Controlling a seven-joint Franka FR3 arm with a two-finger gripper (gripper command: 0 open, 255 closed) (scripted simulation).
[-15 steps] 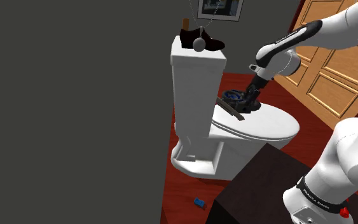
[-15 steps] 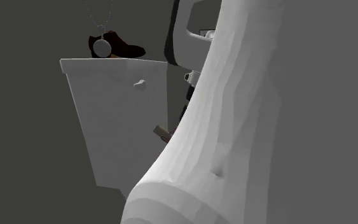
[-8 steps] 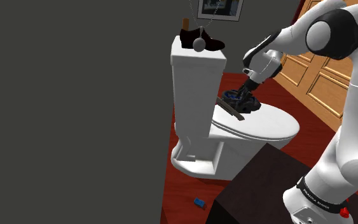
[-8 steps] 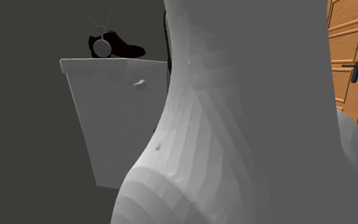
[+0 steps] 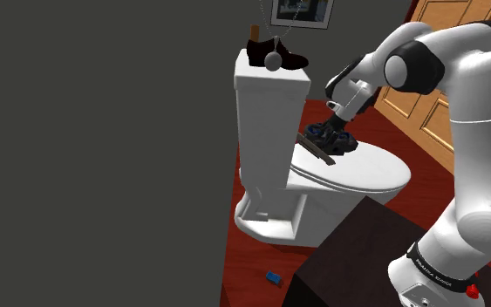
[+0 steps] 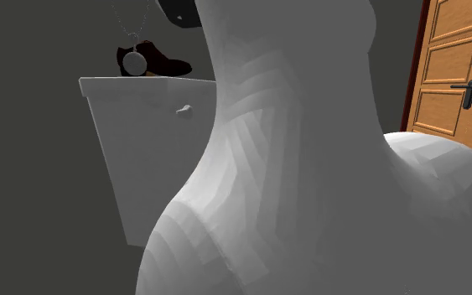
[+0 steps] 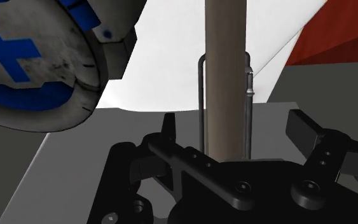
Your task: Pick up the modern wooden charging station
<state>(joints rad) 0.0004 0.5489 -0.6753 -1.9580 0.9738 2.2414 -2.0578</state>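
The charging station [image 5: 320,144] is a dark slanted wooden bar with a round blue-and-grey part, and it lies on the closed white toilet lid [image 5: 365,170]. My gripper [image 5: 339,139] hangs right over it, pointing down. In the wrist view the brown wooden slat [image 7: 225,70], edged by a thin metal wire, runs up between my open fingers [image 7: 234,124]. Each fingertip stands apart from the slat with a gap on both sides. The round grey disc with blue marks [image 7: 31,63] sits beside the slat, past one finger.
A dark shoe [image 5: 276,54] and a round pendant on a chain [image 5: 273,61] are on the toilet tank [image 5: 269,113]. A panelled wooden door [image 5: 426,105] stands behind. A small blue object [image 5: 274,279] lies on the red floor. My white arm [image 6: 309,168] blocks most of the second exterior view.
The arm's elbow and upper links have swung into the shoulder view. The gripper shifted a little toward the tank and stays low over the station.
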